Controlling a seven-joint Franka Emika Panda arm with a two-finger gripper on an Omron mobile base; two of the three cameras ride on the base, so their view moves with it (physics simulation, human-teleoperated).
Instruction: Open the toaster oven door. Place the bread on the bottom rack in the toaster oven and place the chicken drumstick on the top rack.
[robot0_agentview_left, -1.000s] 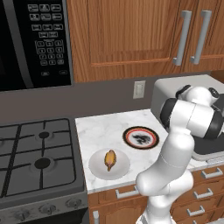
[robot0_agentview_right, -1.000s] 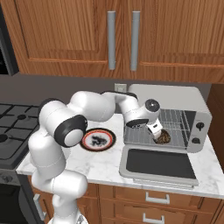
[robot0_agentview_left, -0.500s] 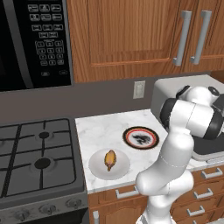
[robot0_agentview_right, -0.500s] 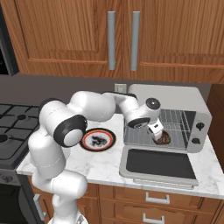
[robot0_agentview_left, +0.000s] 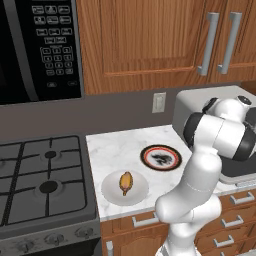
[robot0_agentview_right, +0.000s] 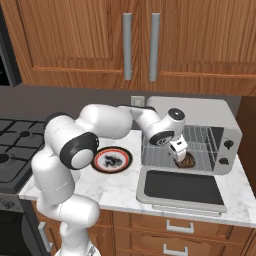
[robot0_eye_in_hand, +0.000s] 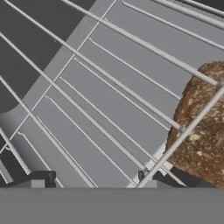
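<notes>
Left base view: drumstick (robot0_agentview_left: 125, 183) waiting on its plate (robot0_agentview_left: 111, 194), lower middle of the worktop (robot0_agentview_left: 117, 147).

Right base view: hand (robot0_agentview_right: 180, 154) inside the oven (robot0_agentview_right: 200, 134), right of centre, door (robot0_agentview_right: 179, 189) down, bread (robot0_agentview_right: 186, 161) right at the fingertips. Can't tell if gripped.

Hand view: bread (robot0_eye_in_hand: 202, 131) at right edge, rack wires running across it. Could snag the wires backing out, or drag the bread along.

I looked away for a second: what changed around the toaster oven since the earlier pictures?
The tool has lifted slightly up and back off the bread, which now lies on the bottom rack. Its jaws' state is unclear. The toaster oven door stays open; the chicken drumstick stays on its plate.
</notes>
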